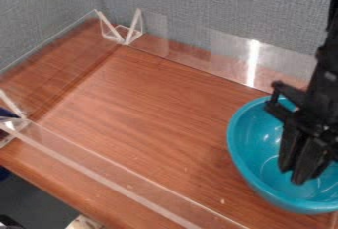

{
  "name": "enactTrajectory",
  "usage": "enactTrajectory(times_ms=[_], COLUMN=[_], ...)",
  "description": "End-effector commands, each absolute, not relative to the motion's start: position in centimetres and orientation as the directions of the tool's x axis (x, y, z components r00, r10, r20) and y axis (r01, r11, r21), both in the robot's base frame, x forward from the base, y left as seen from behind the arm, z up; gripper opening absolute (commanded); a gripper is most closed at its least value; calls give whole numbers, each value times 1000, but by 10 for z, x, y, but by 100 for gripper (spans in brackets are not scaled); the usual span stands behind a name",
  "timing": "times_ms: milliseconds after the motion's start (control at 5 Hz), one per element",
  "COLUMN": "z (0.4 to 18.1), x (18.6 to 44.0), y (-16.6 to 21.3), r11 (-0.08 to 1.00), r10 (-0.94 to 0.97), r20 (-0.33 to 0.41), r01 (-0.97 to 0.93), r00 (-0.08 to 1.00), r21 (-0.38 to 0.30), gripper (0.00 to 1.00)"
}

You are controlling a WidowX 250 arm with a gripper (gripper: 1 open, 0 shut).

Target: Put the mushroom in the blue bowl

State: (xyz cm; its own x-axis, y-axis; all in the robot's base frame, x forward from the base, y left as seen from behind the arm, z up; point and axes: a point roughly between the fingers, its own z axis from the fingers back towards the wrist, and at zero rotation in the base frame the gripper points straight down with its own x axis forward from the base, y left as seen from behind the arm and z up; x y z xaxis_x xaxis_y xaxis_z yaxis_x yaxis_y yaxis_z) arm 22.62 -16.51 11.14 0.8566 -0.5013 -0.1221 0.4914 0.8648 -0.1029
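Camera view: the black gripper (306, 166), jaws closed, is pointing straight down inside the blue bowl (262, 174) sitting on the wooden table (119, 105).

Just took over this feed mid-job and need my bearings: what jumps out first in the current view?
The big teal-blue bowl at the lower right of the wooden table draws the eye first. The dark gripper hangs straight down into it from above, fingers closed; no mushroom can be made out between them or in the bowl. Low clear plastic walls edge the table.
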Motion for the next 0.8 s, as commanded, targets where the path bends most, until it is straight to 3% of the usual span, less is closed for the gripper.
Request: enactTrajectory(times_ms=[0, 200, 400, 600], z=[118, 112, 118, 122], x=[225, 220, 212, 209], y=[-165, -159, -153, -153], r11=[860, 869, 874, 877], r10=[-506, -489, -479, -474], r20=[-53, -42, -25, -11], r01=[499, 482, 475, 470], r00=[861, 871, 877, 881], r21=[-110, -109, -103, -96], gripper=[0, 0, 100, 0])
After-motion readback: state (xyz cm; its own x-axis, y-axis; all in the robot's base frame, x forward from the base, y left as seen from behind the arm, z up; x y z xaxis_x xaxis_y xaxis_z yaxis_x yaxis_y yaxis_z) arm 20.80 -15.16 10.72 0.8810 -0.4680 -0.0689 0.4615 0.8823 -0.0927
